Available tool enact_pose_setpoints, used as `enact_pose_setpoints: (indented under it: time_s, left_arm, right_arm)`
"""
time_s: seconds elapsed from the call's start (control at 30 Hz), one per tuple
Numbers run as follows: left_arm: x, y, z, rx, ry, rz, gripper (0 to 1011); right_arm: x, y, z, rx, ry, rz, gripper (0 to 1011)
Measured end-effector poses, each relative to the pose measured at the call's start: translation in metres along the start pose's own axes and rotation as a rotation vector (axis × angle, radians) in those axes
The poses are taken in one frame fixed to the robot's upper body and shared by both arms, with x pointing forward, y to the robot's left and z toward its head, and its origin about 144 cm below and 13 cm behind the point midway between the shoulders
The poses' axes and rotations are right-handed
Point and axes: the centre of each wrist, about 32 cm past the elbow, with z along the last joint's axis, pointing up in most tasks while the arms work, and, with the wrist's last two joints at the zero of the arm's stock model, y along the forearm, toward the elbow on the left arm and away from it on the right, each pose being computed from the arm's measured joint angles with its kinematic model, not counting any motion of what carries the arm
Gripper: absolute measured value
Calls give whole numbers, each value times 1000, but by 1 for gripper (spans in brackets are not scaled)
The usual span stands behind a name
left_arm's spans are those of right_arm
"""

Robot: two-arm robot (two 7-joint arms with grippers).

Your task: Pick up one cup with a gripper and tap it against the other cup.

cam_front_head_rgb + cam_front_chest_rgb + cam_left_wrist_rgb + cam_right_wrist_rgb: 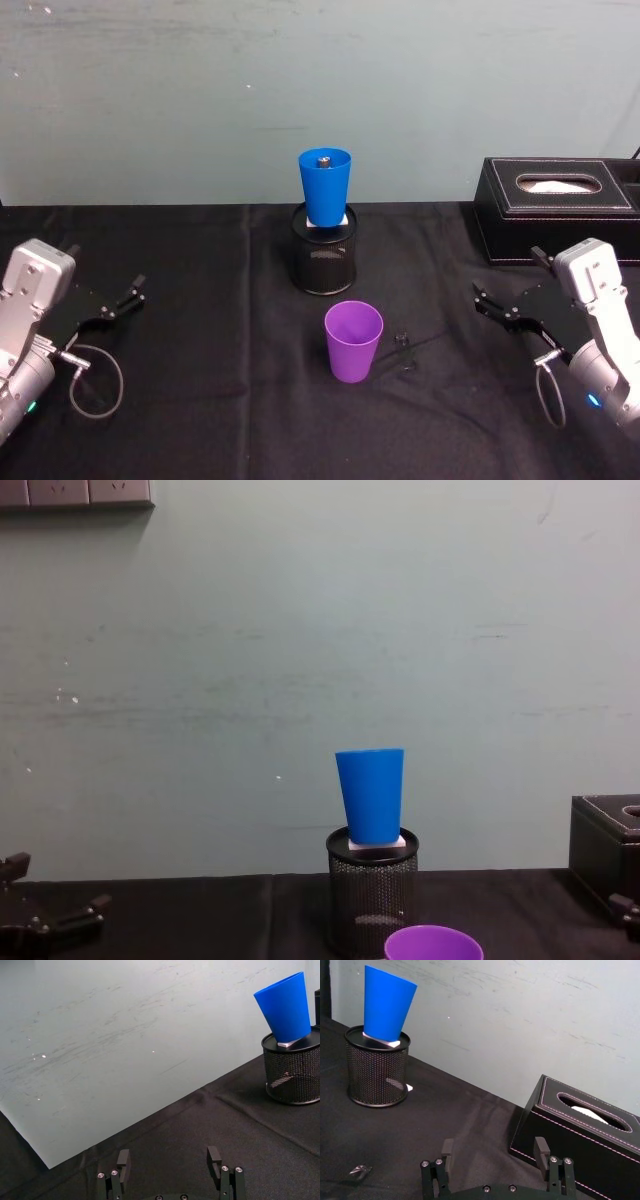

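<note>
Both grippers parked and unloaded; 1 cup standing free on the table, 1 on the mesh holder.

Seen upright on the black cloth, centre front, is the purple cup, rim up, nothing touching it. Directly behind it the blue cup is set rim up on a white pad on top of the black mesh holder; the 2 cups are apart. At the table's left side the left gripper is held low, fingers spread, nothing between them. At the right side the right gripper is held just in front of the black tissue box, fingers likewise spread and empty. Both are well apart from the purple cup. A small dark scrap is noted on the cloth just right of the purple cup.
</note>
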Motion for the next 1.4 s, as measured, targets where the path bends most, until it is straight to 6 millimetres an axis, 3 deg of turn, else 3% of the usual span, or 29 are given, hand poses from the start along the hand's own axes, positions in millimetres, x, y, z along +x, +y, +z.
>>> enact_pose_setpoints:
  time_s: [1.4]
  left_arm:
    - [0, 0, 0, 0, 0, 0, 1000]
  right_arm:
    - [0, 0, 0, 0, 0, 0, 1003]
